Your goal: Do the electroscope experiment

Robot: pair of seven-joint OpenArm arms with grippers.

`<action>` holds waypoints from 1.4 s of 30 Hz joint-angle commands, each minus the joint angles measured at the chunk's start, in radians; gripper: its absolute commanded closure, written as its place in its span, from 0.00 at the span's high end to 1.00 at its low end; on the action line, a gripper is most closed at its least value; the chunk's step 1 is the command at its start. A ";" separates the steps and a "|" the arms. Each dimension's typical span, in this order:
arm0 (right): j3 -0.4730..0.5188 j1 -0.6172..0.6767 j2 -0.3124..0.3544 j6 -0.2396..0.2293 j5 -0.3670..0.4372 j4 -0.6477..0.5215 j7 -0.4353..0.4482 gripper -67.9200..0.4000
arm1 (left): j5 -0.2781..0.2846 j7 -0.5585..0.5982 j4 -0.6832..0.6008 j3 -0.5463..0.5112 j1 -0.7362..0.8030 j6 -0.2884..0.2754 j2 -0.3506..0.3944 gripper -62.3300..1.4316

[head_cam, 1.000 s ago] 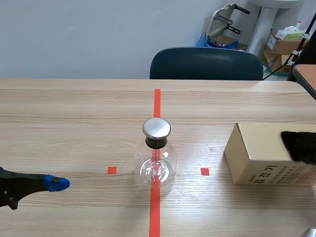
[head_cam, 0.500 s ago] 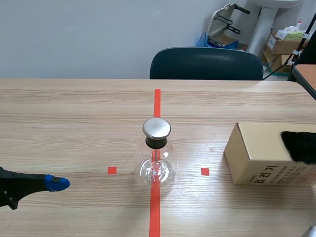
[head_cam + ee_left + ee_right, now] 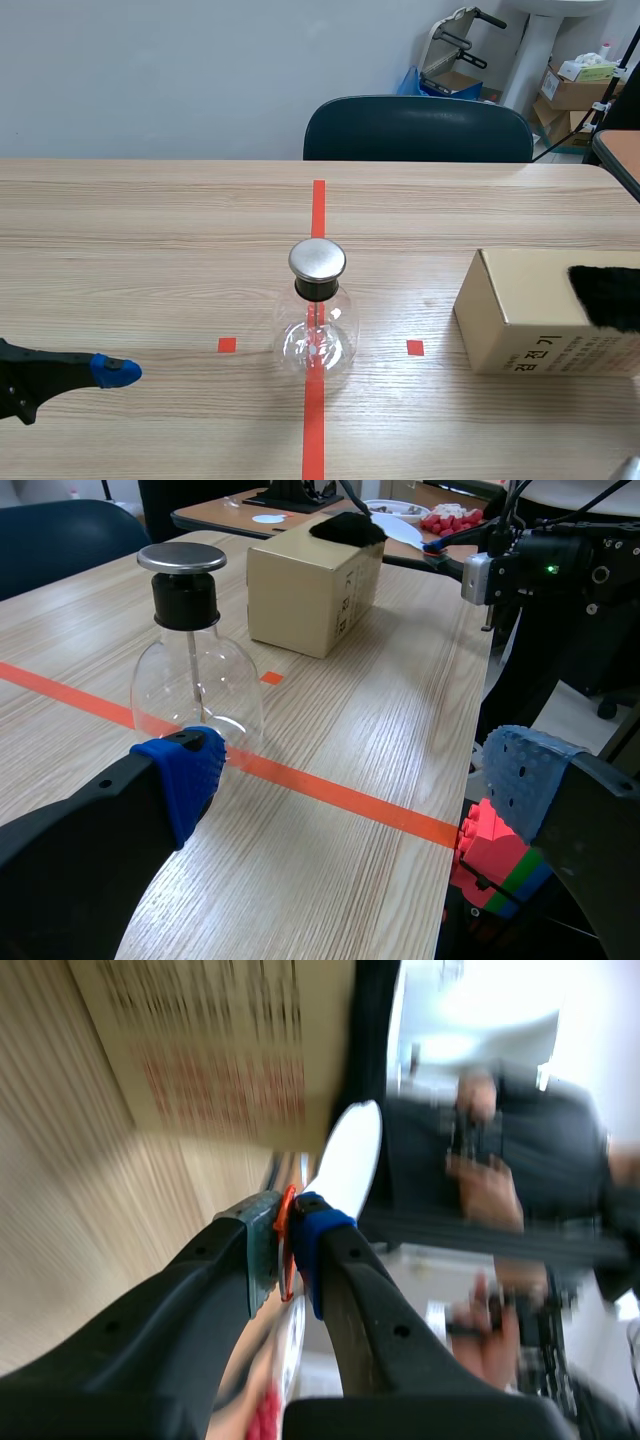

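Electroscope (image 3: 318, 318), a glass bottle w/ a shiny cap, stands on the red line, mid table (image 3: 150, 250). Left claw (image 3: 118, 372) sits low, well apart from it. Brown box (image 3: 530, 310) w/ a black fuzzy thing (image 3: 607, 295) on top.
Left wrist cam: claw wide open, holds nothing; bottle just ahead of one blue pad (image 3: 185, 775).
Right wrist cam: right claw (image 3: 290, 1252) pinched on a thin orange thing (image 3: 285, 1222), too blurry to name.

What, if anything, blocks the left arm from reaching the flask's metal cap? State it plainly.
Nothing visible, so probably yes, it is reachable. The open left pincer sits low beside the flask, with only bare table between; the metal cap stands uncovered.
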State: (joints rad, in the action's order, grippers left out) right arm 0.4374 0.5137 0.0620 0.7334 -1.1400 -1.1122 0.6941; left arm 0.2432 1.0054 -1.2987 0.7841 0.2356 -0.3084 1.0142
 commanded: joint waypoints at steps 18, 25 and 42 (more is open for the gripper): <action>0.001 0.002 0.010 0.050 -0.013 -0.008 0.173 0.02 | 0.003 0.015 -0.024 -0.006 0.000 -0.001 -0.005 0.89; 0.002 0.002 0.010 0.050 -0.008 -0.008 -0.058 0.02 | 0.003 0.015 -0.024 -0.006 0.000 -0.001 -0.005 0.89; 0.001 -0.010 0.010 0.050 -0.035 -0.008 -0.124 0.02 | 0.003 0.015 -0.024 -0.006 -0.001 0.000 -0.005 0.89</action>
State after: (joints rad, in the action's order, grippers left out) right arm 0.4324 0.5098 0.0612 0.7334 -1.1778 -1.1122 0.5694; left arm 0.2436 1.0054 -1.2987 0.7841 0.2356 -0.3084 1.0142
